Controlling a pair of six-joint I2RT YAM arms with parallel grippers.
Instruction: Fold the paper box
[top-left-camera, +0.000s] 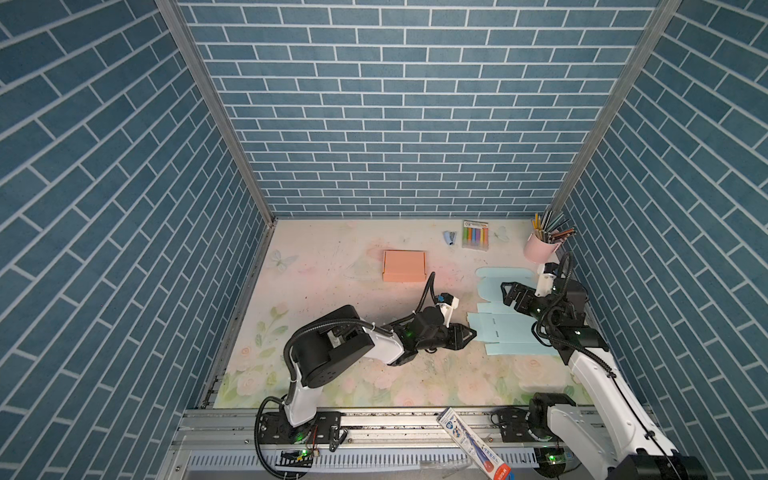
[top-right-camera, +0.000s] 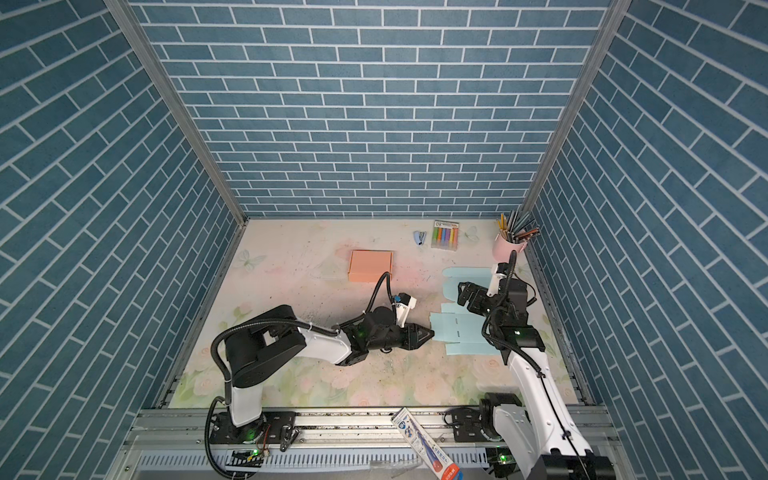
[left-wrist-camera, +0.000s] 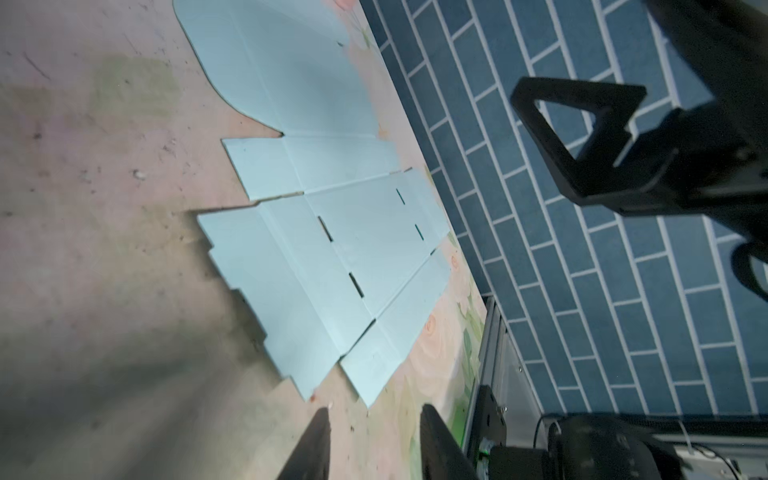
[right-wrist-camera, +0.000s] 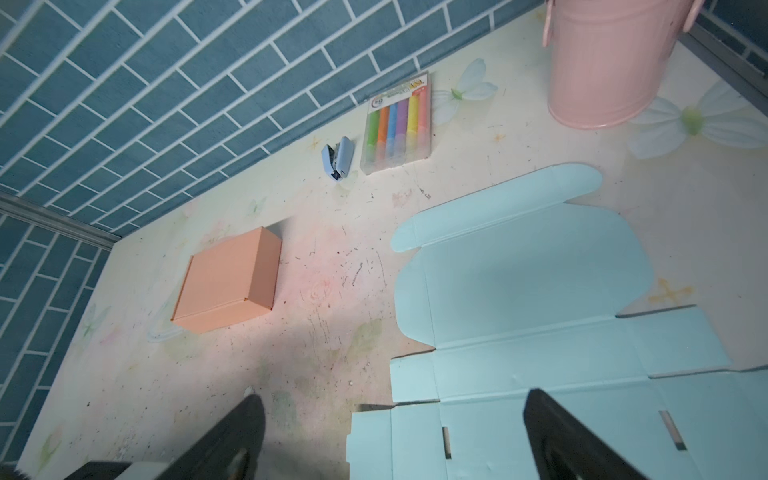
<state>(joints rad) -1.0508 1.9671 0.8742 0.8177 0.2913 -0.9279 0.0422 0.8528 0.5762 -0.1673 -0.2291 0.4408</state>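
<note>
The flat light-blue die-cut cardboard box blank (top-left-camera: 503, 332) lies unfolded on the floral-printed bench (top-left-camera: 332, 299), close along its right edge. The left gripper (top-left-camera: 471, 332) sits low, just beside the side flap that faces the bench's left edge. Its jaws stand partly apart with nothing between them. The right gripper (top-left-camera: 506, 293) hovers over the blank's middle, jaws spread wide and empty.

The step in hand looks to be raising that side flap. One jaw should slide under the thin card edge, pinch near the scored crease, and swing the flap up about it. The right gripper would do well to press the slotted base panel so the sheet cannot skid.

The blank's long axis runs alongside the right edge. Its rounded lid flap points to the far edge and its slotted base to the near edge.
</note>
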